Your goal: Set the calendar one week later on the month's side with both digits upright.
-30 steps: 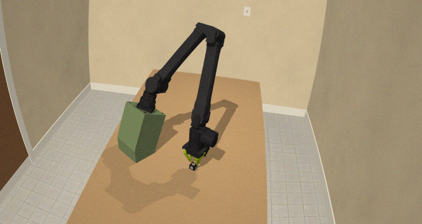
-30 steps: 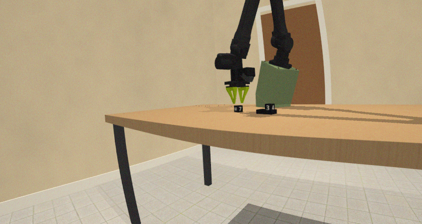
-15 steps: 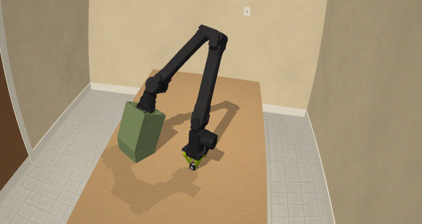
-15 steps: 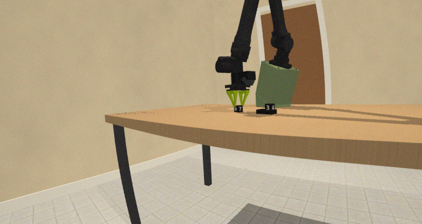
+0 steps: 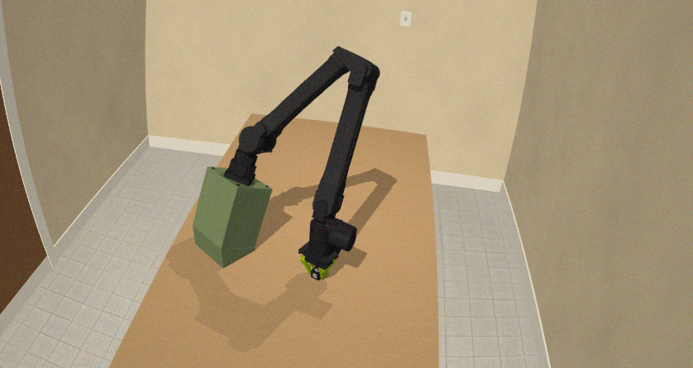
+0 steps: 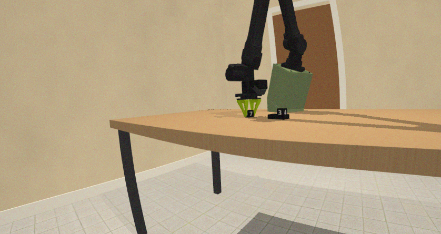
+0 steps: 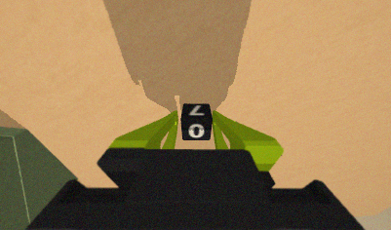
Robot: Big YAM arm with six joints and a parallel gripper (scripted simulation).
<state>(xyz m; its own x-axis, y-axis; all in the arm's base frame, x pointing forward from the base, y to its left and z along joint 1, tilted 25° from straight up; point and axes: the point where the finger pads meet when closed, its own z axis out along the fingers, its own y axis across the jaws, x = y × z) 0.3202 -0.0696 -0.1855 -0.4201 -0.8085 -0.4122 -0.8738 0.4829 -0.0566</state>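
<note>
A black cube (image 5: 315, 274) (image 6: 250, 113) (image 7: 196, 122) with white digits stands on the table between the fingertips of my gripper (image 5: 316, 271) (image 6: 250, 115) (image 7: 195, 114). The gripper points down and is open, with a narrow gap at each side of the cube in the wrist view. A 0 shows on the cube's top and a 7 on a side. The black tray (image 6: 272, 117) lies on the table to the right in the exterior view. A second cube (image 6: 281, 111) stands in it, showing a 3 and what looks like a 4. Tray and second cube are hidden in the top view.
The green pedestal (image 5: 231, 217) (image 6: 289, 89) (image 7: 30, 177) bearing the arm's base stands on the table (image 5: 383, 317) (image 6: 197, 127), to the left in the top view and behind the tray in the exterior view. The arm arches high over the table.
</note>
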